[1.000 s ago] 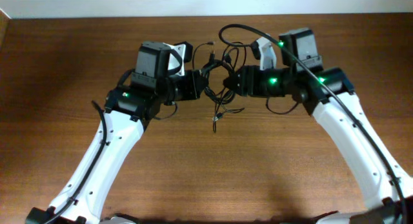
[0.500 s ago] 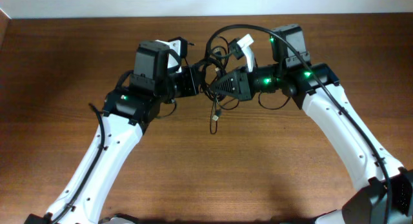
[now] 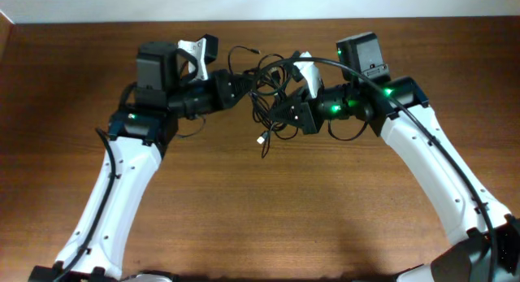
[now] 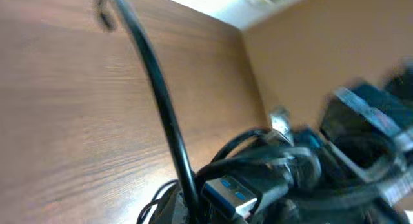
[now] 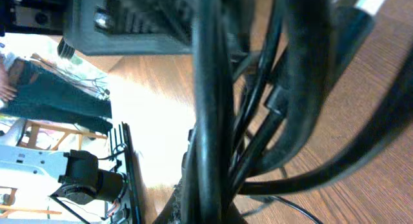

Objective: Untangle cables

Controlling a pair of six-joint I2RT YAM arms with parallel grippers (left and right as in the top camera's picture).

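The cables (image 3: pixel 264 75) form a loose black tangle above the table's back middle, stretched between my two grippers. One cord hangs down to a small plug end (image 3: pixel 262 140) near the wood. My left gripper (image 3: pixel 234 85) comes in from the left and is shut on the tangle's left side. In the left wrist view a blue-tongued USB plug (image 4: pixel 235 195) and a cord (image 4: pixel 158 101) sit right at the jaws. My right gripper (image 3: pixel 283 116) is shut on the tangle's lower right side. Black cords (image 5: pixel 213 121) fill the right wrist view.
The brown wooden table (image 3: pixel 260 209) lies under both arms. A white wall edge (image 3: pixel 260 6) runs along the back. A thicker black arm cable (image 3: pixel 341 64) arcs over the right arm, close to the tangle.
My right gripper has closed on the cables and shifted left and slightly toward the front. My left arm has pulled left and back, spreading the tangle wider.
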